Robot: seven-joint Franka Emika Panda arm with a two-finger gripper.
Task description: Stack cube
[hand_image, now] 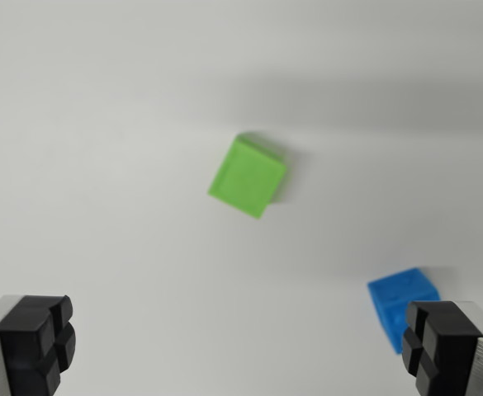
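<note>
Currently: you are at the approach step of the stacking task; no cube has been picked up yet.
End effector: the end effector (241, 346) is released, its two black pads standing wide apart at the lower left and lower right corners of the frame, with nothing between them.
Left pad: the pad (36, 342) at the lower left of the frame sits over bare bench, clear of both cubes.
Right pad: the pad (438, 346) at the lower right of the frame overlaps the lower right corner of the blue cube in the picture; you cannot tell from this view whether they touch or the pad merely hangs above it.
Green cube: the green cube (248, 176) rests on the bench just above the frame centre, turned at an angle to the frame edges, well apart from the blue one.
Blue cube: the blue cube (402, 301) rests on the bench at the lower right of the frame, partly hidden by the right pad.
Bench: the bench (101, 165) is plain white, with a soft shadow band across the upper part of the frame.
Image quality: the view is slightly blurred, so treat edge positions as approximate.
Next move: judged from this layout, choose one cube to lift, centre the open jaws over it, rotate the wrist so the pads face two parallel sides, then descend.
Caution: the green cube's rotation calls for a wrist correction before you close.
</note>
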